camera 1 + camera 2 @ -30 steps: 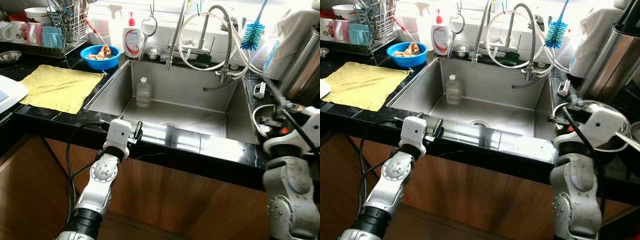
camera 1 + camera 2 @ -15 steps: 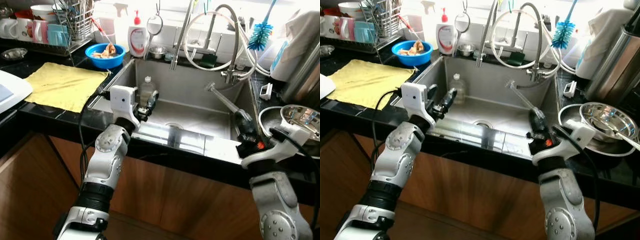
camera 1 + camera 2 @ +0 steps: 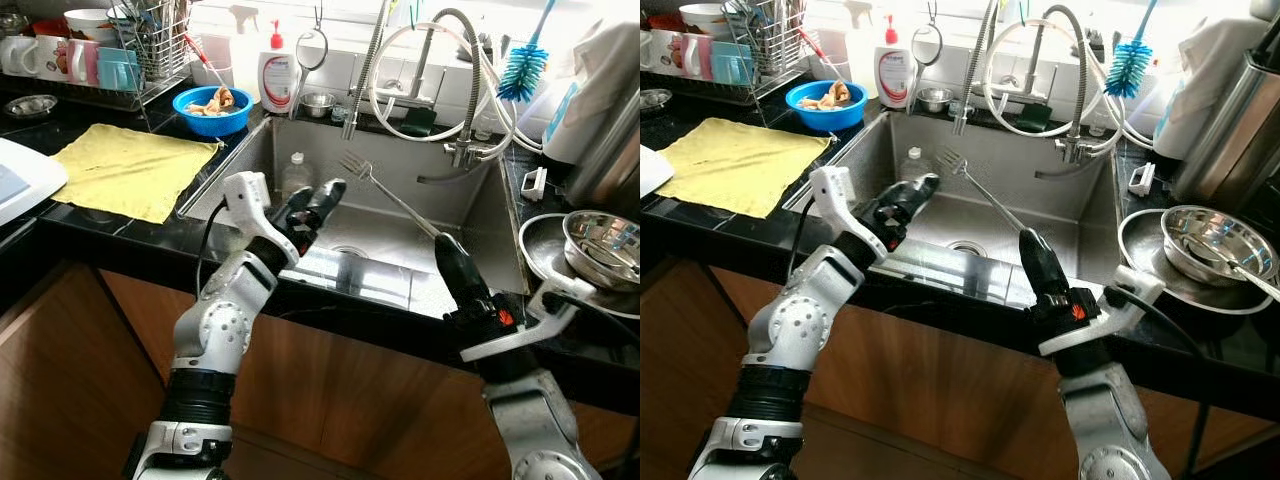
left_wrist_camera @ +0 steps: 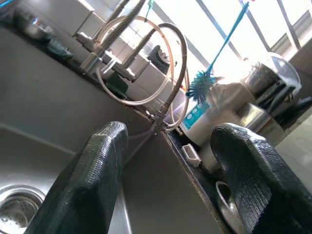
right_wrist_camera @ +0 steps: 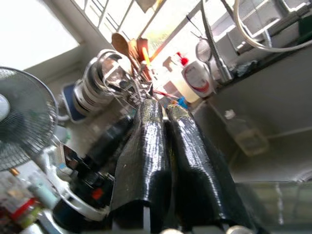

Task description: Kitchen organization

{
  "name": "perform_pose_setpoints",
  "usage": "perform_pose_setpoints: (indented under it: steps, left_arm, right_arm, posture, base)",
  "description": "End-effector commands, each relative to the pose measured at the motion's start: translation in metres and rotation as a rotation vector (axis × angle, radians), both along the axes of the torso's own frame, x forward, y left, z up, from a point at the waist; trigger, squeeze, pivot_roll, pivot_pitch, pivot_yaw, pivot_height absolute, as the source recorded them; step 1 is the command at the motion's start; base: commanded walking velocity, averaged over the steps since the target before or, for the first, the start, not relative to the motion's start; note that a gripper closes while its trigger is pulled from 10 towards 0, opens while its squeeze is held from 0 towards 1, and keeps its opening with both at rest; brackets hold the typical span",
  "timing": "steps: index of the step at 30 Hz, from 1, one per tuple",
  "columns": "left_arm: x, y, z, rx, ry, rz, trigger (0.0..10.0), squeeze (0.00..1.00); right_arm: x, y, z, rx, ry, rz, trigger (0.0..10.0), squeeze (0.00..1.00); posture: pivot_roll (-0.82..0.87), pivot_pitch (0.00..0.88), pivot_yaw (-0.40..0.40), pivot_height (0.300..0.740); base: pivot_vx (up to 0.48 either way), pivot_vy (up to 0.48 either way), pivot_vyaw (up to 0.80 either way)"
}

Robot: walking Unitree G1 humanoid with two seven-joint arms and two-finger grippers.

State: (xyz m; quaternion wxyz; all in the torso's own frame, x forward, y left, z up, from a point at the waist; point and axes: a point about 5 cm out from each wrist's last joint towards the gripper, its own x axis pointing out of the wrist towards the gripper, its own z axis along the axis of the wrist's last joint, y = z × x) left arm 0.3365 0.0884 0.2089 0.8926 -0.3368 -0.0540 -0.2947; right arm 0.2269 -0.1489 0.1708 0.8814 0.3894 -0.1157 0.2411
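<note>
Brushed steel sink (image 3: 400, 180), glossy black stone counter (image 3: 120, 235), matt yellow cloth (image 3: 125, 170)

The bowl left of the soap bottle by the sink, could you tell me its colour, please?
The bowl is bright blue, clearest in the left eye view.

From my remote station I count two grippers: the left gripper (image 3: 318, 203) and the right gripper (image 3: 452, 266). I see one fork (image 3: 385, 191), at 12 o'clock over the one sink (image 3: 470, 215). In the sink I count one clear bottle (image 3: 293, 176). At 11 o'clock there are one blue bowl (image 3: 211, 110), one soap bottle (image 3: 277, 74) and one yellow cloth (image 3: 127, 169). At 1 o'clock I count one blue brush (image 3: 523, 68). At 3 o'clock there is one steel bowl (image 3: 603, 240).
</note>
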Motion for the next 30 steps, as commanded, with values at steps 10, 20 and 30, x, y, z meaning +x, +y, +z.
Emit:
perform_pose_setpoints:
  steps: [10, 20, 30]
  left_arm:
    - [-0.001, 0.002, 0.012, -0.086, 0.001, -0.017, 10.0, 0.0]
    - [-0.003, 0.006, 0.018, -0.188, 0.003, -0.038, 10.0, 0.0]
    - [-0.007, 0.002, 0.019, -0.182, -0.004, -0.065, 10.0, 0.0]
  right_arm:
    - [-0.008, 0.001, 0.001, 0.06, 0.0, 0.063, 10.0, 0.0]
    - [-0.01, 0.01, -0.005, 0.029, 0.036, 0.13, 10.0, 0.0]
    - [-0.011, 0.014, -0.009, 0.012, 0.062, 0.156, 10.0, 0.0]
  posture:
    - [0.06, 0.0, -0.068, 0.74]
    - [0.07, 0.0, -0.074, 0.74]
    - [0.06, 0.0, -0.075, 0.74]
  base:
    - [0.0, 0.0, 0.0]
    - [0.0, 0.0, 0.0]
    - [0.0, 0.0, 0.0]
